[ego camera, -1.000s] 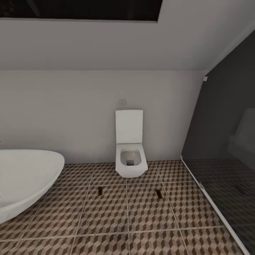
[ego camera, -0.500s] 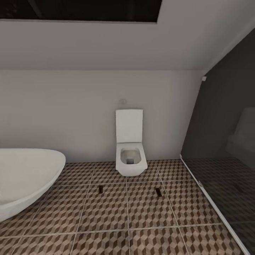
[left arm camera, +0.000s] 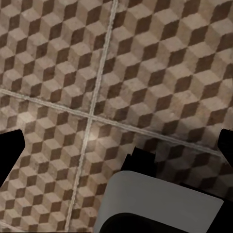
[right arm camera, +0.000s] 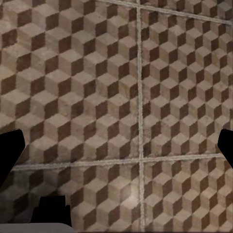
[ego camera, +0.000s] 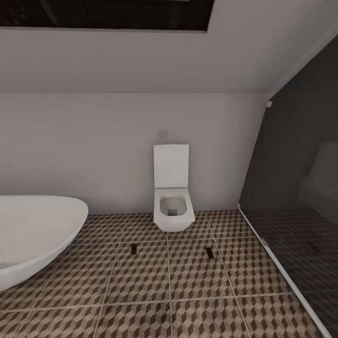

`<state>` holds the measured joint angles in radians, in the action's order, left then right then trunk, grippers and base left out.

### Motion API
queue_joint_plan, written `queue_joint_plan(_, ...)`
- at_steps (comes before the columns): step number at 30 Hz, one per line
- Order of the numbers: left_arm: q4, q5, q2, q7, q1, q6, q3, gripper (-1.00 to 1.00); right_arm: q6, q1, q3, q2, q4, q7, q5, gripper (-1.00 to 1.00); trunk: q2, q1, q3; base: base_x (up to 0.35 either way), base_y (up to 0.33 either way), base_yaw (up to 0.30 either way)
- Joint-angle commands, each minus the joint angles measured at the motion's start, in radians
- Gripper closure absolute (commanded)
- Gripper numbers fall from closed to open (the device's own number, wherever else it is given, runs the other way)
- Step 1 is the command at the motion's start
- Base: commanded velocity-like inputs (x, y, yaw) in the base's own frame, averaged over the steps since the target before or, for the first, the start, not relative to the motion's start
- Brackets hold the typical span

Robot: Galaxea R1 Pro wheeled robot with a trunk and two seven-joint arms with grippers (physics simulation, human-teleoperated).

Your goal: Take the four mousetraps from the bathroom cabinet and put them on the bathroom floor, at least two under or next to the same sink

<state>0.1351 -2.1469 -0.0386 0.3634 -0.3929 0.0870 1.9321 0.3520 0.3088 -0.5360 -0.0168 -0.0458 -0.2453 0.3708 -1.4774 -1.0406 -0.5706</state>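
two mousetraps [ego camera: 134, 249] [ego camera: 209, 252] on bathroom floor [ego camera: 188, 277] by toilet [ego camera: 172, 206] | we judge: light, stiff, snap hazard, pinch board edges | left end effector [left arm camera: 116, 145] and right end effector [right arm camera: 116, 145] both spread, empty

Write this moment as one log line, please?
two mousetraps on bathroom floor | before toilet | bathtub left | grippers open, empty
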Motion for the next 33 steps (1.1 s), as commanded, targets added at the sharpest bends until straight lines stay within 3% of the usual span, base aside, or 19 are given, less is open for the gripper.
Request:
queue_joint_plan(1, 0.006, -0.010, -0.001, 0.006, -0.001, 0.007, 0.008, -1.00, 0.005, 0.001, -0.009, 0.000, -0.003, 0.000, 0.008, -1.00, -0.001, 0.000, -0.001, -0.118, 0.000, 0.000)
queue_joint_plan(33, -0.006, -0.008, -0.006, 0.006, -0.001, 0.008, 0.008, -1.00, 0.005, 0.001, -0.009, 0.000, -0.003, 0.000, 0.008, -1.00, -0.001, 0.000, -0.001, -0.015, 0.000, 0.000)
